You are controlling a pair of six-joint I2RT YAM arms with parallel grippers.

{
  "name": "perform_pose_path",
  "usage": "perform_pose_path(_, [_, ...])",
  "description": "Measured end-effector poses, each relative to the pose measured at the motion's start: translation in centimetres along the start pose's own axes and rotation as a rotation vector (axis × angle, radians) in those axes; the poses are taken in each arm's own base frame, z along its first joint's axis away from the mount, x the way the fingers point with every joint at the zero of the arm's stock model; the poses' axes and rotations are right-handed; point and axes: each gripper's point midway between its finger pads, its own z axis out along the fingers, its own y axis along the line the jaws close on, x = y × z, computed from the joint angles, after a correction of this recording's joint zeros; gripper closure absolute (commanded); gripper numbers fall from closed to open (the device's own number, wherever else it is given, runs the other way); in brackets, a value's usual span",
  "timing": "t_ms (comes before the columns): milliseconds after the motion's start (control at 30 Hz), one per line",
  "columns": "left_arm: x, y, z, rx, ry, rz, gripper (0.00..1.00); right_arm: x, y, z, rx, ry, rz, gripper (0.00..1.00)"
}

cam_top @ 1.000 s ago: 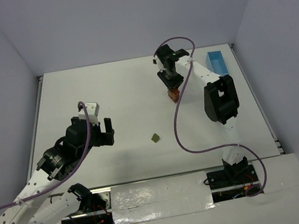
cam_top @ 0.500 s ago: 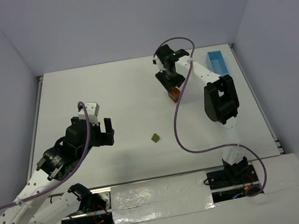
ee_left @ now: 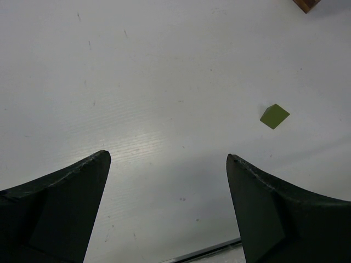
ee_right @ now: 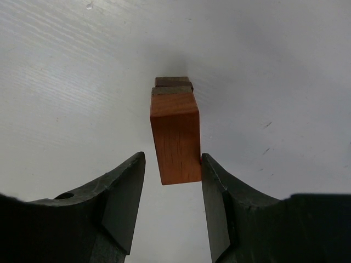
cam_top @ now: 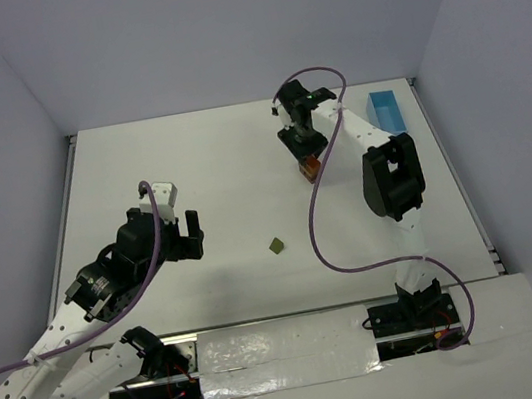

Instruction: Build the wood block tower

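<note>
Tower partly built, olive green block (cam_top: 277, 245) not yet stacked.
Wood block tower (cam_top: 309, 166) at 1 o'clock on tabletop (cam_top: 189, 161), orange block (ee_right: 174, 131) topmost; right gripper (ee_right: 173, 159) fingers loosely straddle it, left gripper (ee_left: 167, 159) fingers wide open.

Looks like a robotics lab, a boxed-in test cell rather than a home or a shop. Shows a white table (cam_top: 191, 171) closed in by plain pale walls (cam_top: 220, 35) on three sides. Has two white-and-black robot arms, the left arm (cam_top: 76, 341) and the right arm (cam_top: 392, 180), bolted at the near edge over strips of silvery tape (cam_top: 279, 344), with purple cables (cam_top: 317, 232) looping loose. Holds small test props: the wood block tower (cam_top: 309, 166) and a light blue tray (cam_top: 389, 111). Bears faint scuffs and specks across the tabletop in the wrist views.
</note>
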Motion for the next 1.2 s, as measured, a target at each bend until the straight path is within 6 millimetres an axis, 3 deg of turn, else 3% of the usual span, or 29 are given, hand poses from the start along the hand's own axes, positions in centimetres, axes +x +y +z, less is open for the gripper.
perform_pose_path(467, [0.00, 0.00, 0.00, 0.000, 0.000, 0.000, 0.00, 0.06, 0.06, 0.03, -0.002, 0.002, 0.004, 0.51])
perform_pose_path(833, [0.04, -0.13, -0.01, 0.008, 0.002, 0.000, 0.00, 0.74, 0.13, 0.39, -0.002, 0.023, 0.002, 0.44])
perform_pose_path(1200, [0.01, -0.21, 0.00, 0.012, 0.002, 0.000, 0.00, 0.79, 0.09, 0.40, -0.002, 0.025, 0.002, 0.53])
